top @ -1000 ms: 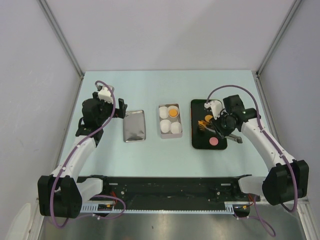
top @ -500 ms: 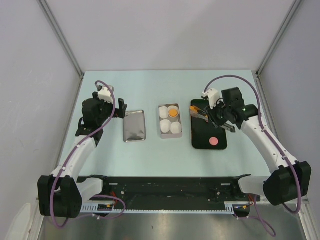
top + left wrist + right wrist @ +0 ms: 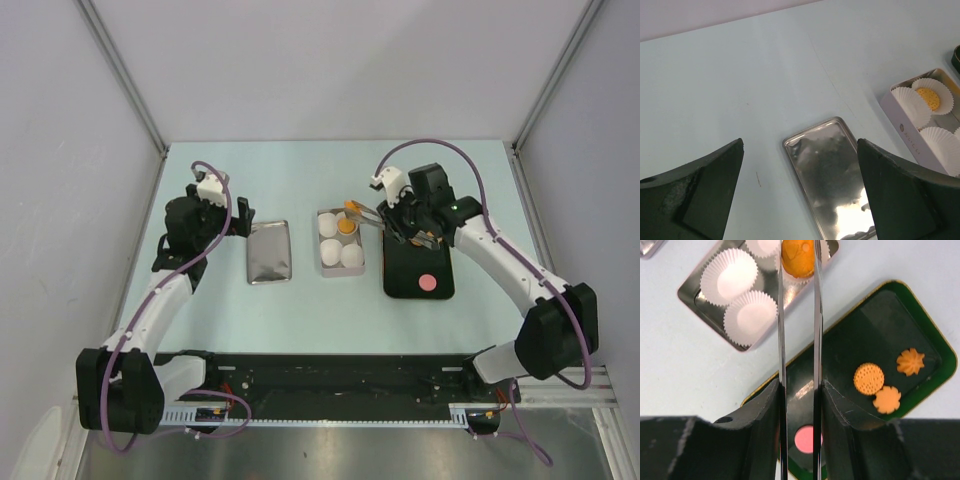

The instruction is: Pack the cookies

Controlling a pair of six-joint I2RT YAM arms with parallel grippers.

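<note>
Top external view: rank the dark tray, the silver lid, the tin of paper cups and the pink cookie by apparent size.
Largest: the dark tray.
Next: the tin and the silver lid, too alike to rank.
Smallest: the pink cookie.

Bright, even, diffuse light, faint shadows, white glare on the metal tray (image 3: 830, 175).

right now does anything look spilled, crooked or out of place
Nothing stands out. The paper cups sit upright in the tin, the loose cookies lie flat on the dark tray, and the lid rests flat beside the tin. The right end effector holds one orange cookie over the tin.
</note>
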